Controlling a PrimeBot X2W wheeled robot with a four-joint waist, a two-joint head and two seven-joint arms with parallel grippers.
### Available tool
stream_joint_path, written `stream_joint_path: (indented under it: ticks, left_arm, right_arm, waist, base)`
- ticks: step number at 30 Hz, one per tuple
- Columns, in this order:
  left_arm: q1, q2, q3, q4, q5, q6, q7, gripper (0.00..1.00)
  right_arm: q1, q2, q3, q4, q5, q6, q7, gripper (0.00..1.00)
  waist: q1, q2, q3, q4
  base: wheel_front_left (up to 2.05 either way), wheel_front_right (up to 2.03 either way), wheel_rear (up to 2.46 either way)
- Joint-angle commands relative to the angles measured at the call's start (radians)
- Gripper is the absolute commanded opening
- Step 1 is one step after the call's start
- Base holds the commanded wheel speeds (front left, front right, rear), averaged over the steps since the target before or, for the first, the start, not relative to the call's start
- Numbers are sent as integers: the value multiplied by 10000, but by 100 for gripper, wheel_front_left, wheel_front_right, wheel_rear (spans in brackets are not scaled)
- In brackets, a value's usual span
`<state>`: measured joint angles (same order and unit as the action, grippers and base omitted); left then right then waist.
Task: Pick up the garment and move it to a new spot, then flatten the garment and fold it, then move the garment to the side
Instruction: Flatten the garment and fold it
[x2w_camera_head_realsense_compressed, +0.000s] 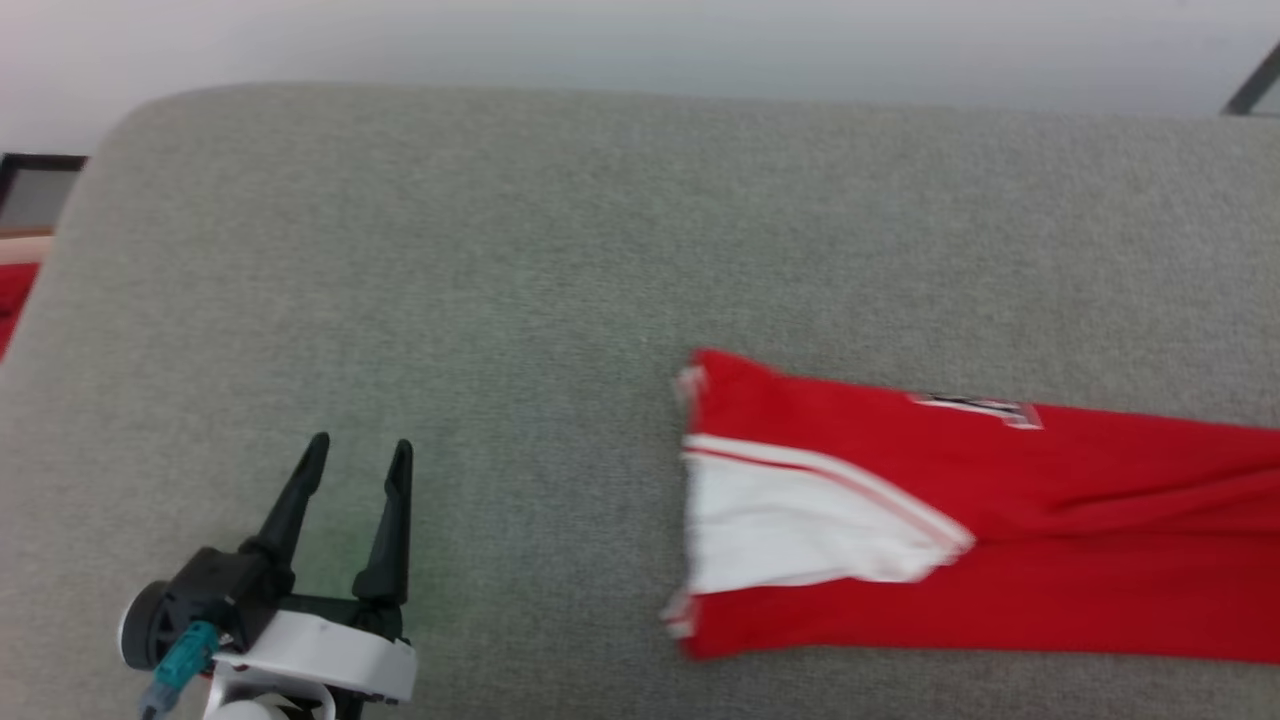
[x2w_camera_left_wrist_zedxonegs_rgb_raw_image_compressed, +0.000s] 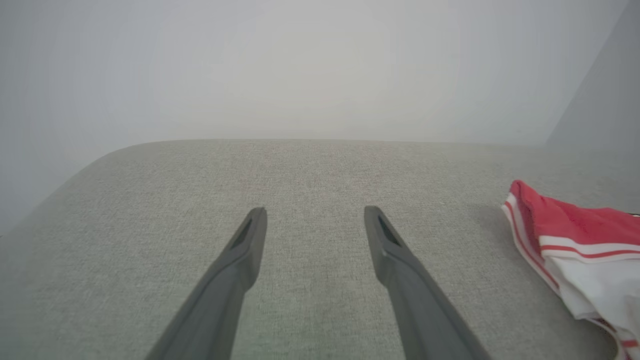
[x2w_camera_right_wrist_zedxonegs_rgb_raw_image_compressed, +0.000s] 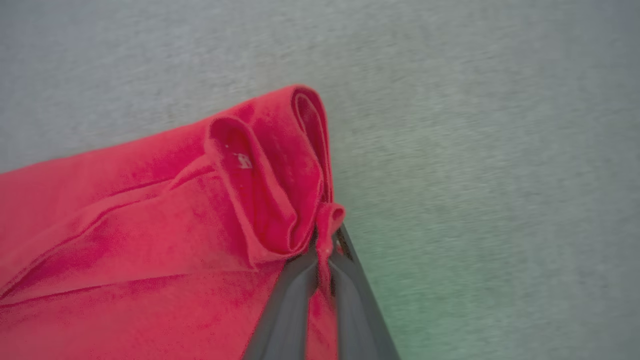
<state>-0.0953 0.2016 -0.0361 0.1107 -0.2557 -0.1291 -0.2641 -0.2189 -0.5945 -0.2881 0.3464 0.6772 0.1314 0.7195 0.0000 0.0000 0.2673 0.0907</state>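
The garment (x2w_camera_head_realsense_compressed: 1000, 520), red with a white sleeve and striped trim, lies folded into a long band on the grey cushion (x2w_camera_head_realsense_compressed: 500, 250), running off the right edge of the head view. Its sleeve end (x2w_camera_left_wrist_zedxonegs_rgb_raw_image_compressed: 575, 240) shows at the right of the left wrist view. My left gripper (x2w_camera_head_realsense_compressed: 358, 455) hovers open over bare cushion, well left of the garment, fingers (x2w_camera_left_wrist_zedxonegs_rgb_raw_image_compressed: 250, 240) spread with nothing between them. In the right wrist view my right gripper (x2w_camera_right_wrist_zedxonegs_rgb_raw_image_compressed: 327, 240) is shut on a bunched red edge of the garment (x2w_camera_right_wrist_zedxonegs_rgb_raw_image_compressed: 150, 225), the cloth pinched between its two dark fingers.
The grey cushion's rounded far edge (x2w_camera_head_realsense_compressed: 600, 95) meets a pale wall. Its left edge (x2w_camera_head_realsense_compressed: 40, 280) drops off beside something red low at the left (x2w_camera_head_realsense_compressed: 12, 300). Bare cushion spreads between the left gripper and the garment.
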Motion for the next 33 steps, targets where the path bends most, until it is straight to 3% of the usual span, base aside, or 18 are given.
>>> stream_joint_path:
  ticks: [1,7,13,24,33]
  left_arm:
    - [-37,46,38,-40,-63,-19,7,100]
    - [-128,151,37,-58,-86,-20,5,100]
    - [-93,114,26,67,-87,-21,7,100]
    - [329,-126,137,223,-197,-21,7,100]
    - [390,-241,-37,283,-286,-21,5,100]
  right_arm:
    - [-112,-162,-204,151,-110,-15,-102,0]
    - [-500,-809,-1199,1360,-876,-13,-788,0]
    - [-764,-668,-769,1298,-693,-14,-964,0]
    - [107,-396,1798,-2593,339,-14,-15,0]
    - [-253,366,3840,-4994,387,-12,809,0]
  waist:
    - [0,0,215,-201]
    - [0,0,323,-356]
    - [0,0,105,-487]
    - [0,0,-565,-683]
    - [0,0,-846,-330]
  base:
    - [0,0,0]
    - [0,0,0]
    - [0,0,0]
    - [0,0,0]
    - [0,0,0]
